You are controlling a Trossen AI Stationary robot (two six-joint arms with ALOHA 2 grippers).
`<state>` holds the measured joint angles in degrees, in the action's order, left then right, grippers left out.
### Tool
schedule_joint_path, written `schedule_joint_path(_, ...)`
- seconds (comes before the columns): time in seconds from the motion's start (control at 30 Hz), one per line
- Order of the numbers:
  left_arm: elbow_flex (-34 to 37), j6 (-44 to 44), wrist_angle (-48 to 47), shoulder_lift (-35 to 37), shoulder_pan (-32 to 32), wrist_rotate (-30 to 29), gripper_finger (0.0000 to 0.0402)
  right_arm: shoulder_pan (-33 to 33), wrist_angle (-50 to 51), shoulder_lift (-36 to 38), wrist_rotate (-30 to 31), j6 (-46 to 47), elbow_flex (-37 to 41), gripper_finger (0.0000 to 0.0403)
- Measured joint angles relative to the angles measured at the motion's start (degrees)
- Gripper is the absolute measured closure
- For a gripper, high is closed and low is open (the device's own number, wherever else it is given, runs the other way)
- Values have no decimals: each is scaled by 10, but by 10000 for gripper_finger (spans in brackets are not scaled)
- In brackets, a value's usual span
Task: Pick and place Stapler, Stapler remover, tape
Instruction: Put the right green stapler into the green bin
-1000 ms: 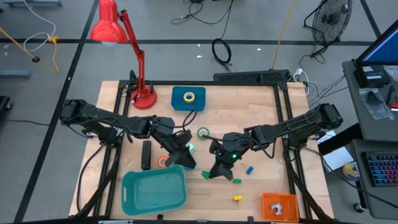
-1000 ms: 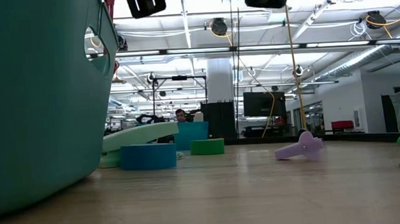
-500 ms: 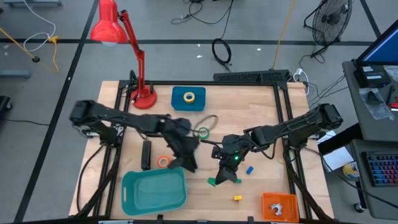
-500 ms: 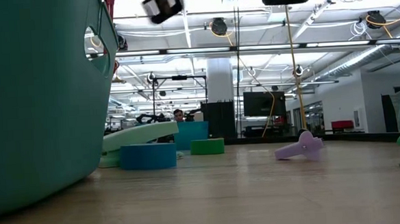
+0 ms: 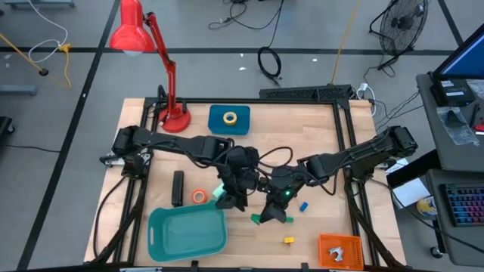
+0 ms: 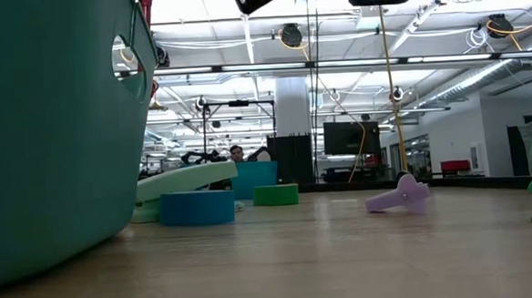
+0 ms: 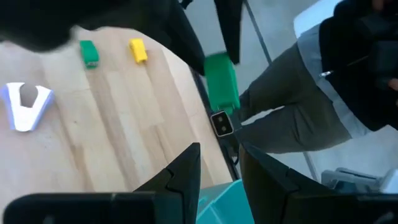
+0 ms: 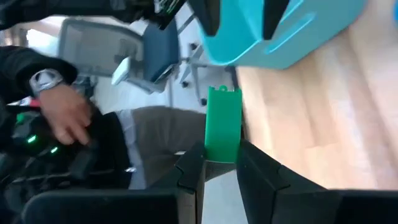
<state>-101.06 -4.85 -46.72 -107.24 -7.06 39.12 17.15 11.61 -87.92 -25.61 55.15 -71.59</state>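
Clamping a green block [image 8: 222,124] tight between the fingers of the right gripper [image 8: 221,155], held off the bench [image 5: 318,136] just beside the teal basket [image 5: 187,230] (probably lining up a drop, only a guess). Hovering the left gripper [image 5: 231,199] by the basket's corner, fingers [image 7: 186,174] parted with nothing between them, likely waiting. Leaving the stapler [image 5: 178,187] lying flat on the bench near the orange tape [image 5: 199,196], not yet picked.

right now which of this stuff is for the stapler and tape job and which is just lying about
Job: stapler, orange tape, yellow tape.
Lying about: red lamp, green block, yellow cube, blue cube.
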Motion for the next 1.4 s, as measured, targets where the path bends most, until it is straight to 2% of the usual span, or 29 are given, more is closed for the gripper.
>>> schedule_joint_path(0.3,0,-2,-1,0,3,-1,289,-8,3,0,44,-2,1,343)
schedule_joint_path(0.9,0,-1,-12,0,16,-33,289,-29,13,0,62,-1,1,343)
schedule_joint_path(1.17,0,-29,-15,-7,28,-12,289,-29,17,0,82,2,2,343)
schedule_joint_path(1.4,0,-27,-39,-6,40,-25,289,-30,15,-1,95,-5,2,340)
